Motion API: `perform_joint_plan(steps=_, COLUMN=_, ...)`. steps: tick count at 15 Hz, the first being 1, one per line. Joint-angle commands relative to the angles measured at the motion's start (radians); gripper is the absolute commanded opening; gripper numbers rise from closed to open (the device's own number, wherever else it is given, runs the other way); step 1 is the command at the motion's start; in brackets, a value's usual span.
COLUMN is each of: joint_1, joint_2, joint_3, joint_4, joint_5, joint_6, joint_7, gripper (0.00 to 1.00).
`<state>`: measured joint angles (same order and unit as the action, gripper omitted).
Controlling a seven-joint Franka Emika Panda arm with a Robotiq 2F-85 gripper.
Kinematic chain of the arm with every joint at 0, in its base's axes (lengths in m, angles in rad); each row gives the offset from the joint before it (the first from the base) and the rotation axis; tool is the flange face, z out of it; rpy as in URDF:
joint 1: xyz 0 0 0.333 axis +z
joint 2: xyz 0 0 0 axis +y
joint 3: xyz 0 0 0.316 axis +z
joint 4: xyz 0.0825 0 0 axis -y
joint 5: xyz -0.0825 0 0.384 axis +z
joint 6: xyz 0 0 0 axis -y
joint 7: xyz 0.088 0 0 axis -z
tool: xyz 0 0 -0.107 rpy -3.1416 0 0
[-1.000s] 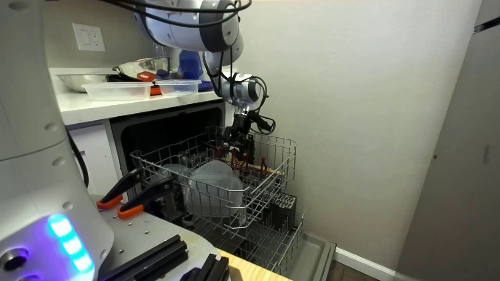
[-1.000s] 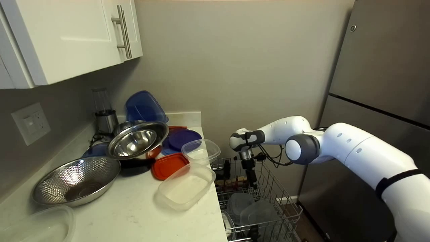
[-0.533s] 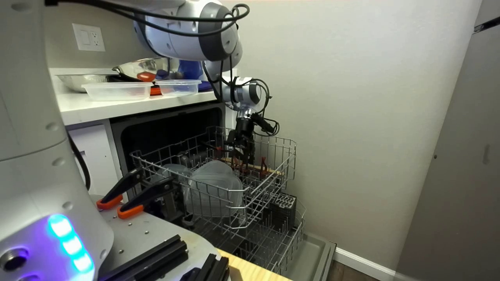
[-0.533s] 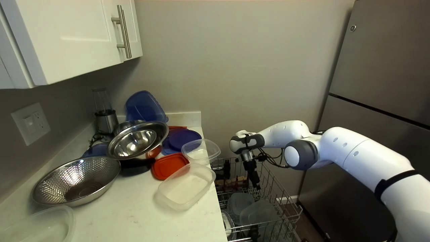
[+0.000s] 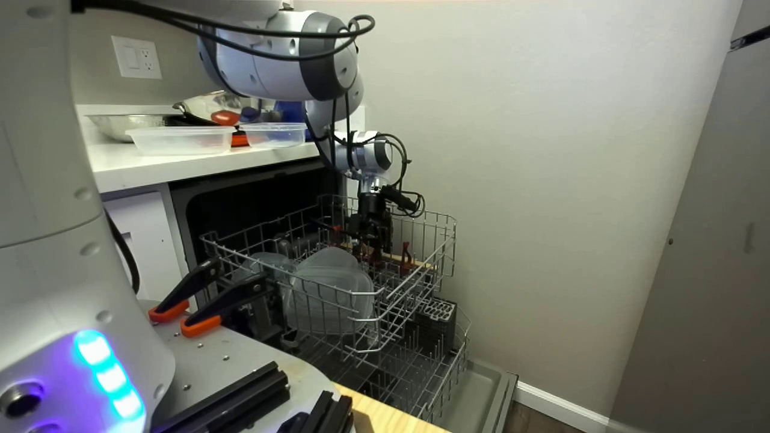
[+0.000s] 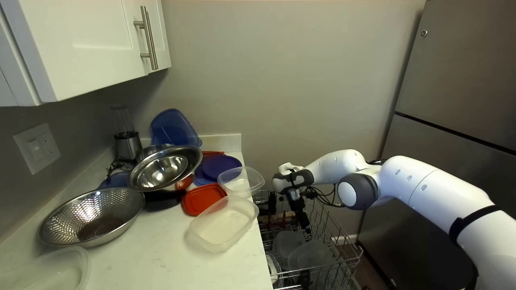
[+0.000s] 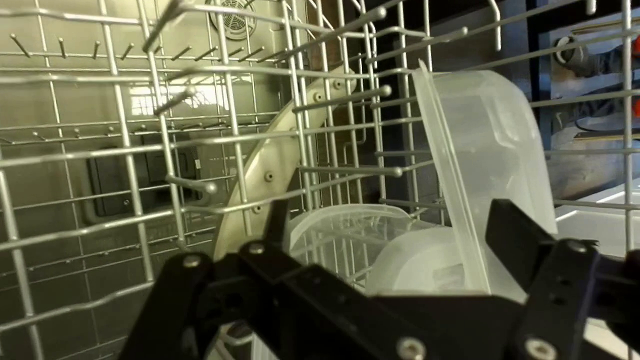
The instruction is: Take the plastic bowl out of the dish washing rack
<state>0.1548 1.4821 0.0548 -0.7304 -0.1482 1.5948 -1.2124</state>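
Observation:
The plastic bowl (image 5: 334,297) is pale and translucent and stands tilted in the upper dish washing rack (image 5: 364,293). It also shows in an exterior view (image 6: 310,255). In the wrist view a large translucent bowl (image 7: 485,135), seemingly the same one, stands on its side against the rack wires (image 7: 231,100). My gripper (image 7: 395,227) is open and empty. In the wrist view the bowl's rim appears between the fingers, and the right finger overlaps its wall; I cannot tell whether they touch. In both exterior views the gripper (image 5: 373,240) (image 6: 307,229) is down inside the rack, just beyond the bowl.
A smaller pale dish (image 5: 261,263) lies beside the bowl. In the wrist view a clear container (image 7: 345,220) and a whitish one (image 7: 420,260) sit near the bowl. The counter (image 6: 161,257) holds a colander (image 6: 92,217), metal bowls and plastic containers. A lower rack (image 5: 415,367) stands below.
My arm and gripper have moved down, deeper into the rack, and slightly closer to the bowl. The bowl and the other dishes have not moved.

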Motion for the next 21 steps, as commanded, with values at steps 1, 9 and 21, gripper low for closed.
perform_joint_plan(steps=1, joint_1=0.013, joint_2=-0.026, joint_3=0.014, joint_4=-0.080, joint_5=-0.008, joint_6=0.011, joint_7=-0.047, gripper=1.00)
perform_joint_plan(steps=9, joint_1=-0.001, joint_2=-0.046, joint_3=0.018, joint_4=-0.168, joint_5=0.001, joint_6=-0.055, joint_7=-0.092, gripper=1.00)
perform_joint_plan(steps=21, joint_1=0.005, joint_2=-0.009, joint_3=0.040, joint_4=-0.118, joint_5=0.020, joint_6=-0.104, joint_7=-0.031, gripper=1.00)
